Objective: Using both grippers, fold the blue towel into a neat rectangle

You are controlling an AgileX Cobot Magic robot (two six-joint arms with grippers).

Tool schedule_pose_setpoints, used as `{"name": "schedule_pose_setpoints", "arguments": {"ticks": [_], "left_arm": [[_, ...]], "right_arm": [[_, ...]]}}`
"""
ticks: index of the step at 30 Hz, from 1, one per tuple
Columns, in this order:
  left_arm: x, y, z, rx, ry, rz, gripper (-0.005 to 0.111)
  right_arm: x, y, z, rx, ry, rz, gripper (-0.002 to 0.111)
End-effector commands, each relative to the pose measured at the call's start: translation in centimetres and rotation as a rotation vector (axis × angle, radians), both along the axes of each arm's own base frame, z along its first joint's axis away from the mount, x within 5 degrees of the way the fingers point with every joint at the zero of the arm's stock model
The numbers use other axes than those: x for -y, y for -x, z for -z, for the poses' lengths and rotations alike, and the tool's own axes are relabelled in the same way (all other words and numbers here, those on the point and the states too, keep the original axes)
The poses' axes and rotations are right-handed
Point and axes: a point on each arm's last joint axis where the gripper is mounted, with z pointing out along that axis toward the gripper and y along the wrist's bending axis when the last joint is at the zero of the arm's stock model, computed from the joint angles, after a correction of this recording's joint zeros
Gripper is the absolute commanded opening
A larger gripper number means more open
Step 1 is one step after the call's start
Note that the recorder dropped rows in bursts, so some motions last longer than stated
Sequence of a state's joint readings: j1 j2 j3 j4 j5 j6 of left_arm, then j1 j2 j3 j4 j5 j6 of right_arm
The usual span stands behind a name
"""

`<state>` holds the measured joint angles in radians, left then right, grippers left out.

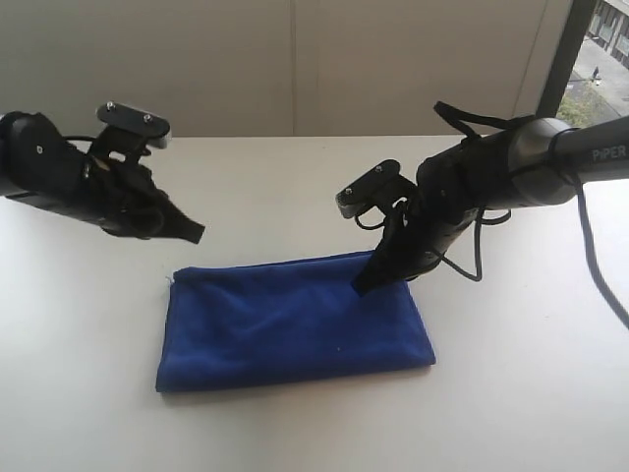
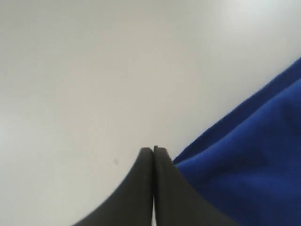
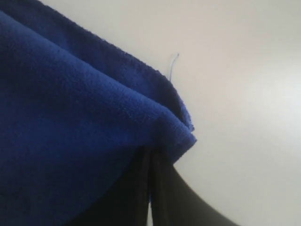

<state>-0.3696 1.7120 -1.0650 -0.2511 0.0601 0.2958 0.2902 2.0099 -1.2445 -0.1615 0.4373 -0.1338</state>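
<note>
White table (image 3: 244,70) — stray thread (image 3: 173,66) beside blue towel (image 3: 70,117)

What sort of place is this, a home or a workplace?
Probably a robotics lab or test room: a plain white table, a robot arm marked PiPER over a blue towel, and a window looking down on a street.

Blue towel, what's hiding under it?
Only the white table shows around the blue towel. The towel lies flat and covers whatever is beneath it, so that part cannot be seen.
</note>
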Motion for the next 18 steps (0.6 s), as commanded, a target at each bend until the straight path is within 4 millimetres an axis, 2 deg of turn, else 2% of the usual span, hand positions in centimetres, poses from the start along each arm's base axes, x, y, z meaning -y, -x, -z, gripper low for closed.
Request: {"name": "schedule_pose_setpoints", "arguments": {"ticks": [1, 4, 8, 12, 18], "left_arm": [[2.7, 0.9, 1.1, -0.063, 0.041, 0.033, 0.000], [4.3, 0.8, 3.7, -0.082, 0.016, 0.061, 0.000], [5.0, 0.6, 6.0, -0.120, -0.009, 0.068, 0.000], [5.0, 0.4, 6.7, -0.110, -0.055, 0.115, 0.000], [5.0, 0.2, 6.6, -0.072, -0.066, 0.130, 0.000]], "right_arm": [[0.2, -0.2, -0.2, 0.014, 0.002, 0.001, 0.000], [0.3, -0.2, -0.2, 0.009, 0.004, 0.001, 0.000], [0.3, -0.1, -0.2, 0.000, 0.007, 0.002, 0.000], [0.3, -0.1, -0.2, 0.004, 0.006, 0.002, 0.000], [0.3, -0.1, -0.2, 0.001, 0.007, 0.002, 0.000]]}}
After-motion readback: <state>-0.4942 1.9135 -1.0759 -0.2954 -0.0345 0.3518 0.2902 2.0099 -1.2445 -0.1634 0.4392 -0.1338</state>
